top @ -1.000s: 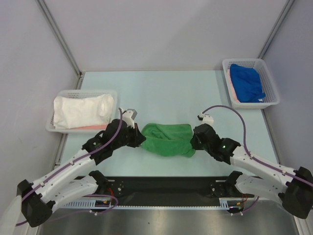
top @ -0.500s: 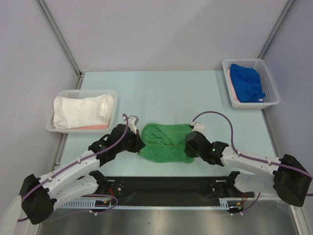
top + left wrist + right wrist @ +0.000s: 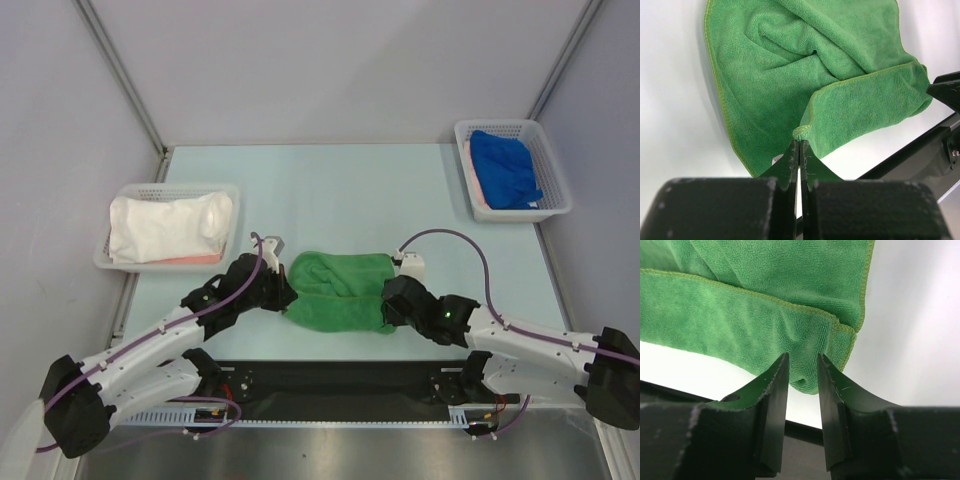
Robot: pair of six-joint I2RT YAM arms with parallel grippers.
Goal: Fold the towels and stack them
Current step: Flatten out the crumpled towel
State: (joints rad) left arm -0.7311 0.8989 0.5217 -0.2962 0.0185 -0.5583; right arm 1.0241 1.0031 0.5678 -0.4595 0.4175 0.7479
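A green towel (image 3: 340, 290) lies folded over near the table's front edge, its near layer doubled back. My left gripper (image 3: 284, 296) is at its left end. In the left wrist view the gripper (image 3: 800, 142) is shut on the towel's folded corner (image 3: 803, 131). My right gripper (image 3: 388, 305) is at the towel's right end. In the right wrist view it (image 3: 803, 362) stands a little open, its fingertips (image 3: 782, 365) on either side of the towel's near right corner (image 3: 810, 340), not pinching it.
A white basket (image 3: 236, 196) at the left holds a white towel (image 3: 165, 226) over a pink one. A white basket (image 3: 460, 135) at the back right holds a blue towel (image 3: 505, 168) over a pink one. The black front rail (image 3: 340, 380) runs just in front of the towel's near edge.
Both grippers drew the towel's edge toward the near side, doubling it over. The right gripper then opened off the corner and backed away slightly.
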